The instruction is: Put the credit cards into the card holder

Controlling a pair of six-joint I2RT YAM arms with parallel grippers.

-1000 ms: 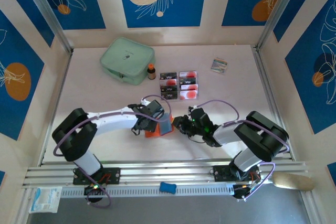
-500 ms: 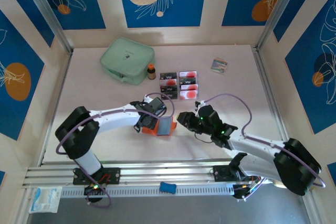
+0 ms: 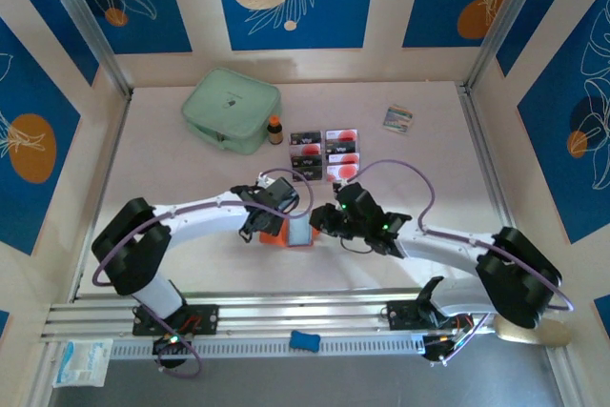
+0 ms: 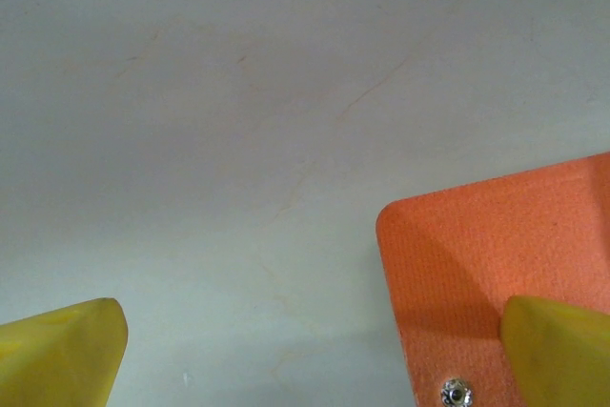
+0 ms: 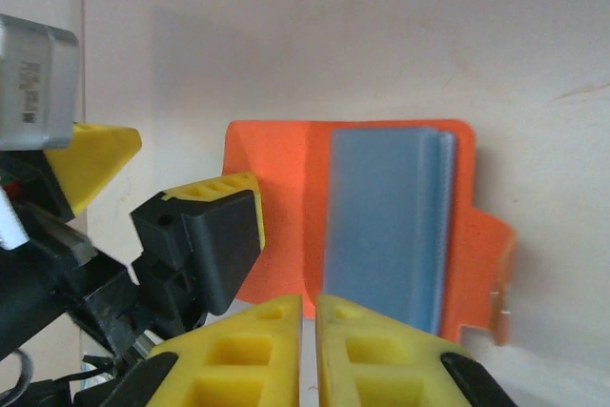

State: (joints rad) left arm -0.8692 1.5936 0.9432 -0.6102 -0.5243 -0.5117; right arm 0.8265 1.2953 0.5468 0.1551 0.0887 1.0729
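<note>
Progress nil, we judge: cards (image 3: 324,153) lie in rows far on counter (image 3: 172,178). Holder (image 3: 292,232) open mid-counter. Left claw (image 4: 305,355) wide, empty, one finger over flap; right claw (image 5: 310,331) shut, empty, beside holder.

Card holder (image 3: 297,233) between left hand (image 3: 271,218) and right hand (image 3: 321,224), credit cards (image 3: 325,155) behind it

Credit cards (image 3: 338,154) beyond open card holder (image 3: 297,234)

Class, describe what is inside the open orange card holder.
Inside the card holder a grey-blue stack of pockets shows, lying flat against the orange lining. Whether any card sits within those pockets is covered and cannot be told.
</note>
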